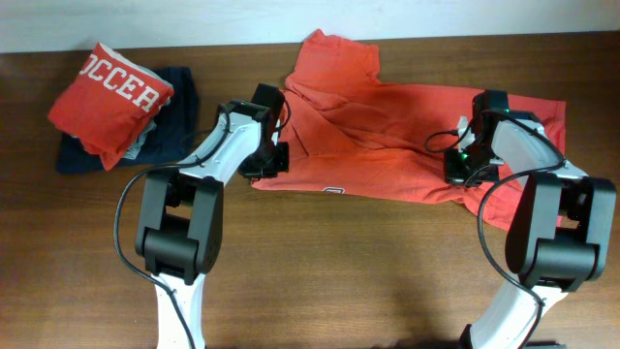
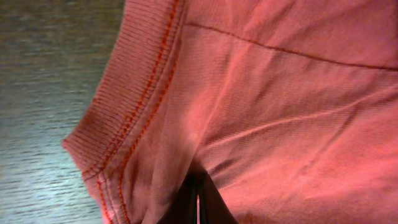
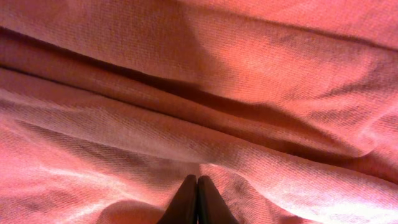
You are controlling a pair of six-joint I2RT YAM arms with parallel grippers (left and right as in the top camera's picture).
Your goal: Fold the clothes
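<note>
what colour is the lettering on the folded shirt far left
White block letters on red, clearest in the overhead view.

Both arms are the same build. Left arm [image 1: 215,145] and right arm [image 1: 523,145]: smooth white link shells and chunky black joint housings [image 1: 174,228] with rounded corners. Base links [image 1: 184,301] are white too. Wrist blocks [image 1: 266,107] are black and boxy. A thin black cable [image 1: 121,208] loops outside the left arm, and a second cable [image 1: 487,233] runs beside the right. Small green light [image 1: 466,152] on the right wrist block. Left gripper [image 2: 198,208]: dark, narrow tips. Right gripper [image 3: 197,200]: smooth dark fingers [image 3: 185,202] tapering to blunt ends.
</note>
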